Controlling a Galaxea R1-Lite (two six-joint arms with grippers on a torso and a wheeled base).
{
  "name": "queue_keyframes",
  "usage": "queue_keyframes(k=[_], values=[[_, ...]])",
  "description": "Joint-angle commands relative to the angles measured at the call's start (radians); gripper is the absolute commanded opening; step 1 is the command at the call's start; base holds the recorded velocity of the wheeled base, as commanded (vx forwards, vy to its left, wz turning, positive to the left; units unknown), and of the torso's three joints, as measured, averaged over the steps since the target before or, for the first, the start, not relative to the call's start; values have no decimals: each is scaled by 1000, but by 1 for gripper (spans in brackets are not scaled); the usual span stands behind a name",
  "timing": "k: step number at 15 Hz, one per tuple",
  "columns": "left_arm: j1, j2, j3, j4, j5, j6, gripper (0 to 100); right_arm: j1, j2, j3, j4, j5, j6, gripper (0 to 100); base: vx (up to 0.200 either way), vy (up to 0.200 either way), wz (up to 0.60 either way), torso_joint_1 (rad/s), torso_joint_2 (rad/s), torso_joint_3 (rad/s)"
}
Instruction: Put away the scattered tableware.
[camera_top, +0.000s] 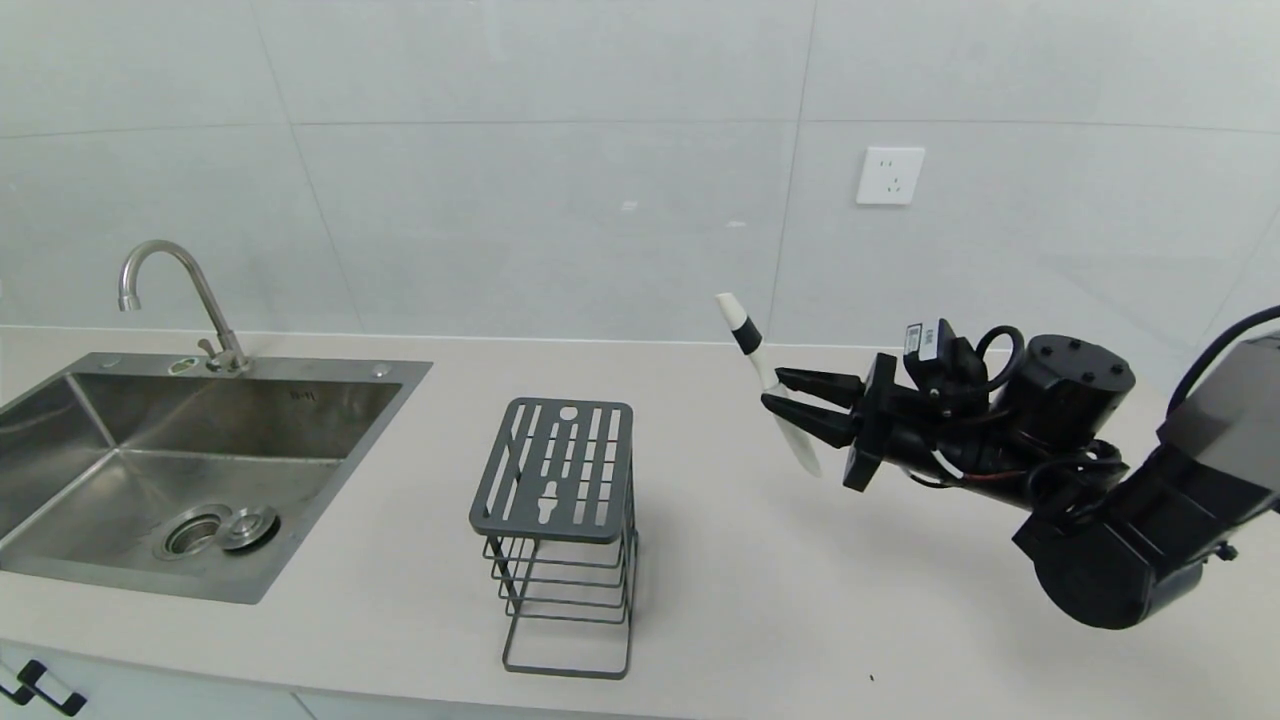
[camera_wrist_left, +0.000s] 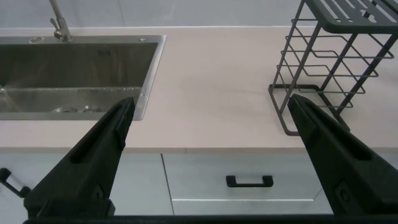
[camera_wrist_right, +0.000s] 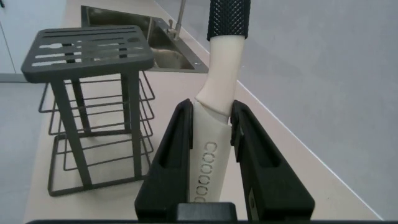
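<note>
The right fingers (camera_wrist_right: 171, 152) are clamped on the white knife (camera_wrist_right: 214, 155) at its middle, right of the rack (camera_top: 552, 470); the left fingers (camera_wrist_left: 93, 155) are spread.

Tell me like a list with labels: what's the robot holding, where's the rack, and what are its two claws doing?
Held thing: white knife, tilted, handle up, above the counter
Right gripper: shut on the white knife
Left gripper: open, holding nothing
Rack: upright on the counter, between the sink and the white knife
</note>
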Motion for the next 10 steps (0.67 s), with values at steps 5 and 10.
queue_keyframes(k=[5, 10], values=[[-1, 2, -51, -344, -121, -127, 100, 85, -90, 74, -1, -35, 6, 0, 0, 0, 0, 0, 0, 0], [-55, 236, -357, -175, -316, -302, 100, 121, -114, 106, -1, -18, 11, 0, 0, 0, 0, 0, 0, 0]])
